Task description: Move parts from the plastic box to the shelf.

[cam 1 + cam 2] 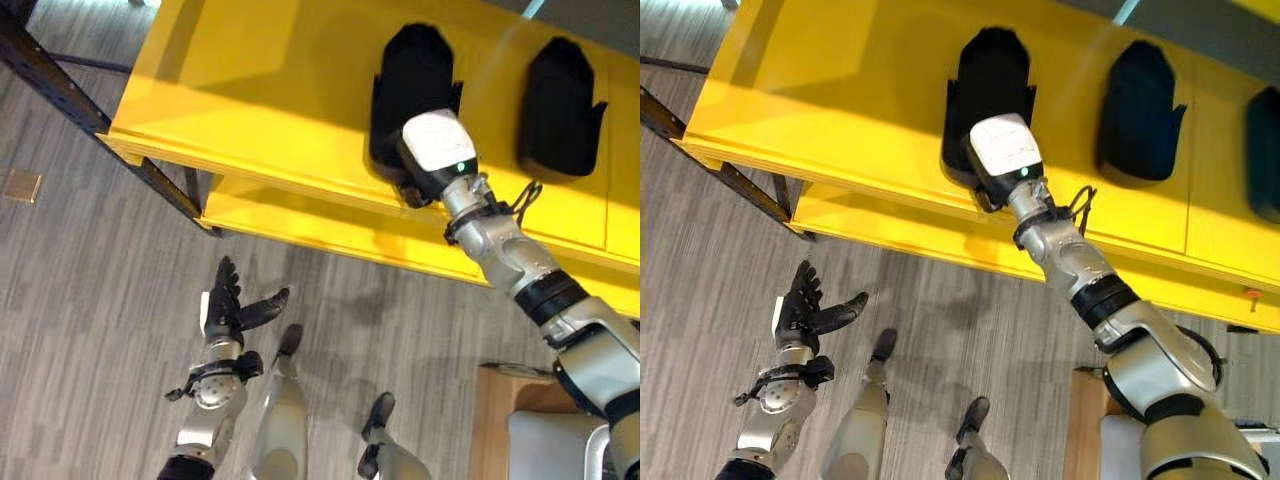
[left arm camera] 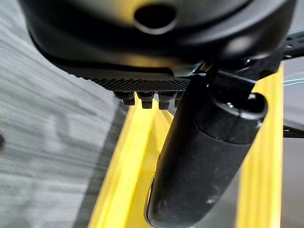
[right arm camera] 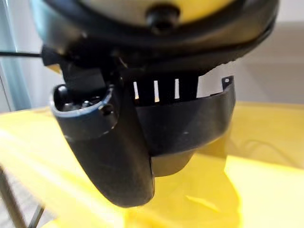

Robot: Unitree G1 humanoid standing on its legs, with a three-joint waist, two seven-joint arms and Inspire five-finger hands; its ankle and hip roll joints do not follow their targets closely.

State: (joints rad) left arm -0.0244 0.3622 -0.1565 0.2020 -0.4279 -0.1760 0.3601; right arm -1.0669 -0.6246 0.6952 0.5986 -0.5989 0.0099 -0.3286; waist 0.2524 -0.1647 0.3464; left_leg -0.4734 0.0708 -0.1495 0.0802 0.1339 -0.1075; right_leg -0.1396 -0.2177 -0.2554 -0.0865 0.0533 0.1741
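Shelf boards of bright yellow (image 1: 270,90) carry three black moulded plastic parts, and the robot's right hand (image 1: 1005,150) is on the left-hand black part (image 1: 415,70), which lies on the top board near its front edge; in the right wrist view the thumb and fingers curl round that part's curved black wall (image 3: 190,128). A second black part (image 1: 560,110) lies well apart to its right. Left hand (image 1: 228,305) hangs low over the grey striped floor (image 1: 90,280), fingers straight and spread, holding nothing.
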